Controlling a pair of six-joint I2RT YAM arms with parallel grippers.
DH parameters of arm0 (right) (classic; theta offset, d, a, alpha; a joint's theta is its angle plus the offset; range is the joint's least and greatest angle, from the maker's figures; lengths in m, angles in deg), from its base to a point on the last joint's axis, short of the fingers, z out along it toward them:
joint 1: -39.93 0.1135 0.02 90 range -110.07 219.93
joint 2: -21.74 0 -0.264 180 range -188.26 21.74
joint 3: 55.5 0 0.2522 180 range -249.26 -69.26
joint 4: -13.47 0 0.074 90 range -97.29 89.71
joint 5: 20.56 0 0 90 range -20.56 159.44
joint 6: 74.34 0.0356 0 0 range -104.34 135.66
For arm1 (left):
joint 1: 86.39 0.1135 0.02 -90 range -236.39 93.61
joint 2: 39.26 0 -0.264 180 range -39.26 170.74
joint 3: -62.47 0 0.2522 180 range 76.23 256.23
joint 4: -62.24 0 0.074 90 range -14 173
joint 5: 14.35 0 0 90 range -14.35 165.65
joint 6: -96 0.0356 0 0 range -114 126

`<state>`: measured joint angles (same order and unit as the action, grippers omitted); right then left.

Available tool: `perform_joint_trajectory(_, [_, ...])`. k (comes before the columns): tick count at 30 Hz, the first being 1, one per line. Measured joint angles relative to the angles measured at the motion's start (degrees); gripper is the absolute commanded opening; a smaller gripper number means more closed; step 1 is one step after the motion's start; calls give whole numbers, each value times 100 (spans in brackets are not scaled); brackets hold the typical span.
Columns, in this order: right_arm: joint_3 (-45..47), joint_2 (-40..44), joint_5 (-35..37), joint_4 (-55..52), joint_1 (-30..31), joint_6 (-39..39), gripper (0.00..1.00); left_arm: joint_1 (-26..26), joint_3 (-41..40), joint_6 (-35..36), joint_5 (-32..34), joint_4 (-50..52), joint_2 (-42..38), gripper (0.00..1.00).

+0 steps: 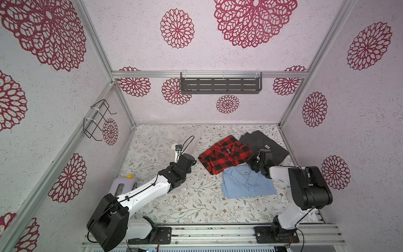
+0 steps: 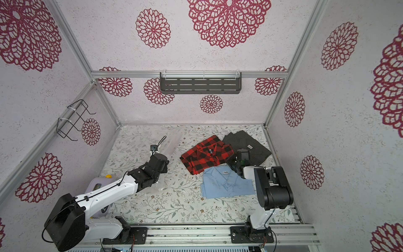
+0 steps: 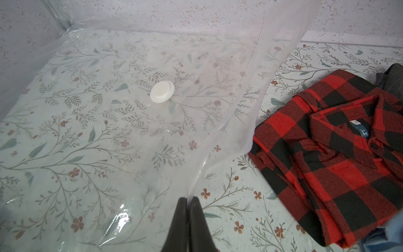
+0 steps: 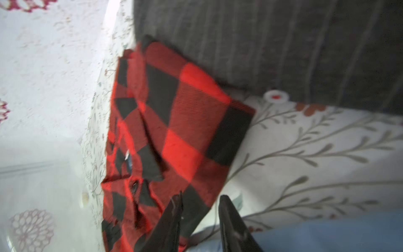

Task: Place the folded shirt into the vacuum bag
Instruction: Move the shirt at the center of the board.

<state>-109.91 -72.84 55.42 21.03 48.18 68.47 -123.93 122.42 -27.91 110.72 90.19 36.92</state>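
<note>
Pinching the vacuum bag [image 3: 104, 135] edge, left gripper [image 3: 188, 199] is clamped tight. Jaws on the right gripper [image 4: 202, 196] sit apart by the plaid shirt [image 4: 185, 122].

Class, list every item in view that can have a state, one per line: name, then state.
vacuum bag: empty, top layer lifted open
red plaid shirt: folded, outside the bag
blue shirt: folded, outside the bag
grey shirt: folded, outside the bag
left tool: shut on the vacuum bag's edge
right tool: open, at the red plaid shirt's corner
</note>
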Motion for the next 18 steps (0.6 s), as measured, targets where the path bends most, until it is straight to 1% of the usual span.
perform_joint_trajectory(3, [-415,50,-190,-118,317,-258,38,0,0,0,0,-2,0,0])
perform_joint_trajectory(6, [-940,-72,-446,-146,704,-507,38,0,0,0,0,-9,2,0])
perform_joint_trajectory(9, [-1532,-481,-776,-111,1091,-710,39,0,0,0,2,-20,15,0])
perform_joint_trajectory(12, [-2083,-1110,-1034,-232,1471,-964,39,0,0,0,0,-20,44,0])
perform_joint_trajectory(16, [-2411,-1646,-1086,-732,1853,-1318,41,0,0,2,0,-24,48,0])
perform_joint_trajectory(18, [-2546,-1827,-992,-1209,2035,-1558,41,0,0,2,2,-28,63,0])
